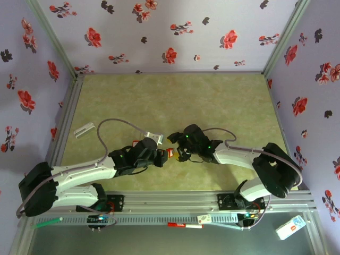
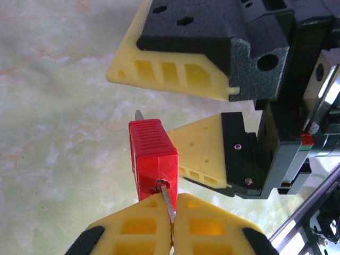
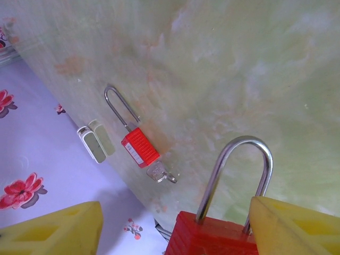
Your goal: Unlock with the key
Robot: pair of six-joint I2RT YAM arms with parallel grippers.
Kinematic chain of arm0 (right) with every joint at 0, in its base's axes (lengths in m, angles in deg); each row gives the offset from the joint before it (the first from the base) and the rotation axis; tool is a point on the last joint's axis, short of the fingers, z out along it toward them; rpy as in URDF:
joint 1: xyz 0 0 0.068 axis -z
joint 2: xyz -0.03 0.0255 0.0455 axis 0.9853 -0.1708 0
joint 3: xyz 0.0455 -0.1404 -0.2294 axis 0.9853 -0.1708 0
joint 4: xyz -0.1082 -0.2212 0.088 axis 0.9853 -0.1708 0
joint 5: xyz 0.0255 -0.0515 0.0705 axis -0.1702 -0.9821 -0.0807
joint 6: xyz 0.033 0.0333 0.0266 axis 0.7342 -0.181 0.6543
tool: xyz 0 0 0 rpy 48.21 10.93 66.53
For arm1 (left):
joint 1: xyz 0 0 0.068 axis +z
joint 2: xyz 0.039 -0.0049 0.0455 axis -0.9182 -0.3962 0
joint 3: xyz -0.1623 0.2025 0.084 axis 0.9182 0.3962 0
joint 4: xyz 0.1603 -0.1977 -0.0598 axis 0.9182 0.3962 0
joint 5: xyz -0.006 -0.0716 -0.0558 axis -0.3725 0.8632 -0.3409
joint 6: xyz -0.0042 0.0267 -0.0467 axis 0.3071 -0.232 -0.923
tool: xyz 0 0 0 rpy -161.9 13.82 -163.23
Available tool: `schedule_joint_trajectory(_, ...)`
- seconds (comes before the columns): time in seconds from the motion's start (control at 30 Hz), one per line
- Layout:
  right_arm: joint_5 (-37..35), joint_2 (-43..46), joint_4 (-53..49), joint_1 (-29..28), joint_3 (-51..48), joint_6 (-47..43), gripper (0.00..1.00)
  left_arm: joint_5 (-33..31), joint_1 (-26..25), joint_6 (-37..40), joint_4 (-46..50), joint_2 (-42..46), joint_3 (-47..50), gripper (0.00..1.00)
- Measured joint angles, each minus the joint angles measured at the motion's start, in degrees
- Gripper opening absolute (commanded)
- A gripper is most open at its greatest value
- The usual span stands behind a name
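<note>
Now my left end effector (image 2: 171,223) pinches the key (image 2: 168,195) in the padlock (image 2: 153,154); my right end effector (image 2: 141,103) stands wide around it.

A green marbled table (image 1: 159,95) stands between walls (image 1: 159,37) papered with red and black flowers. A white block (image 1: 84,130) lies near the table's left edge; in the right wrist view a red padlock (image 3: 139,146) lies flat just beside it. Along the near ledge (image 1: 159,219) lie a green pen (image 1: 48,222), a red pen (image 1: 185,226) and a white box (image 1: 291,227)
</note>
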Motion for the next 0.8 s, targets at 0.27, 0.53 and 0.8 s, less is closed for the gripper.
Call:
schedule_joint_trajectory(0.27,-0.04,-1.05,3.98,-0.94,-2.12,2.49,0.73,-0.20,0.11,-0.04,0.04,-0.07,0.50,0.00)
schedule_joint_trajectory(0.53,-0.13,0.87,4.72,-2.43,-4.48,4.11,0.74,-0.22,0.11,-0.22,-0.07,-0.17,0.70,0.00)
schedule_joint_trajectory(0.8,-0.74,-1.84,11.67,-2.67,-6.21,7.02,0.74,-0.22,0.11,-0.50,-0.46,-0.57,1.03,0.00)
